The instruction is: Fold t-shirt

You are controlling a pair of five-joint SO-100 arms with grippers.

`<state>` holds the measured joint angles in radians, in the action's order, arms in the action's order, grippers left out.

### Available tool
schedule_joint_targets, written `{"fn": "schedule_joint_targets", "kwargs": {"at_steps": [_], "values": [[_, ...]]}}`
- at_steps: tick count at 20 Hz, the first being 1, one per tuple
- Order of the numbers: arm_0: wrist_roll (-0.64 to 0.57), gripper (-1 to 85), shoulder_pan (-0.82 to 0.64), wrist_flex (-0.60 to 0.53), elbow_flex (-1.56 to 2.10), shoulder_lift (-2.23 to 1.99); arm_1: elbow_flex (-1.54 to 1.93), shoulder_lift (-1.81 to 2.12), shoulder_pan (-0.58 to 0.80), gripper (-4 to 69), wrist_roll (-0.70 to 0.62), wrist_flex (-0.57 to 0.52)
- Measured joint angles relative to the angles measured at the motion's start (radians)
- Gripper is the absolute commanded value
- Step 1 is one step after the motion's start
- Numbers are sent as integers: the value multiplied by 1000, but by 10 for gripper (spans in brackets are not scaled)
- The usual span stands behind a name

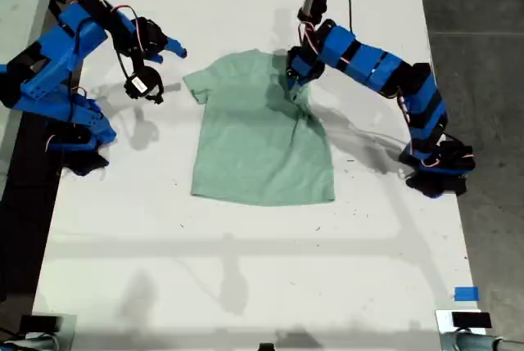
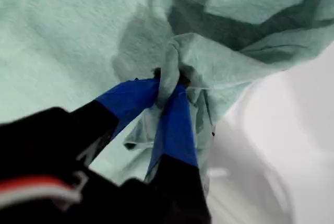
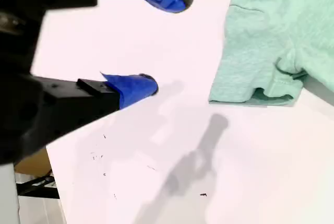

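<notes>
Cloth bunches in our first tool (image 2: 168, 85), clenched on the t-shirt (image 1: 260, 142) at its two o'clock sleeve; our second tool (image 3: 168, 38) hangs released above the surface (image 1: 246, 269).

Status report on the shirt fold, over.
First claw shut on t-shirt sleeve. Second claw open, off the cloth. Shirt mostly flat. Nothing in the way.

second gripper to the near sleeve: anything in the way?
Nothing visible. My second gripper is open above bare white table, and only bare table lies between it and the t-shirt sleeve. My first gripper is shut on cloth at the shirt's other side, clear of that path.
</notes>
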<state>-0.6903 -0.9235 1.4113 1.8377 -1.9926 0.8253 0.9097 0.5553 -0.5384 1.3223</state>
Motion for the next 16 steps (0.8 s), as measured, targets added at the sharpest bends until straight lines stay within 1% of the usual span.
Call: {"fn": "schedule_joint_targets", "kwargs": {"at_steps": [1,2,3,5,7,13,16], "values": [[0,266,0,0,0,0,-2,-40,-8,155,8,-9],[0,267,0,0,5,0,0,-67,-14,329,9,-15],[0,268,0,0,11,-2,0,-71,-20,377,8,-18],[0,271,0,0,12,-5,-67,-69,-28,338,-31,-17],[0,272,0,0,12,-5,-86,-31,-31,301,-38,26],[0,274,8,-8,15,-3,-71,293,32,273,-66,245],[0,278,35,-48,15,54,86,492,41,260,-69,262]]}}
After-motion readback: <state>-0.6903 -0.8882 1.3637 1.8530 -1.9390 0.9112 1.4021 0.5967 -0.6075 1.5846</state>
